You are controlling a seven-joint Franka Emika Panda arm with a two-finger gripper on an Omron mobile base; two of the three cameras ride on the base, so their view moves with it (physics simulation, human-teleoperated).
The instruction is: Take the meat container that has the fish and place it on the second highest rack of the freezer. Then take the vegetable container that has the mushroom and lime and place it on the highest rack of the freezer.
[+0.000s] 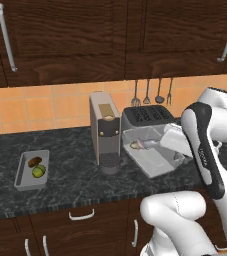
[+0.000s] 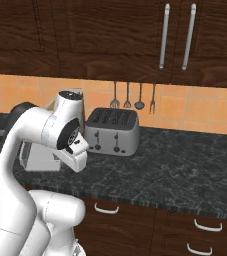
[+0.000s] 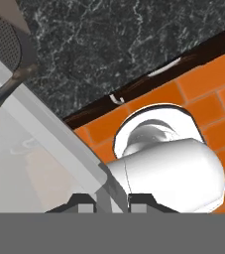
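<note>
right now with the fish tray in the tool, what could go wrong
The tool pinches only the thin rim of the fish tray, which looks tilted off the counter, so it may slip or twist.
The fish lies loose near one wall and could slide out.
The coffee machine and toaster stand close by; a swing might clip them.
</note>
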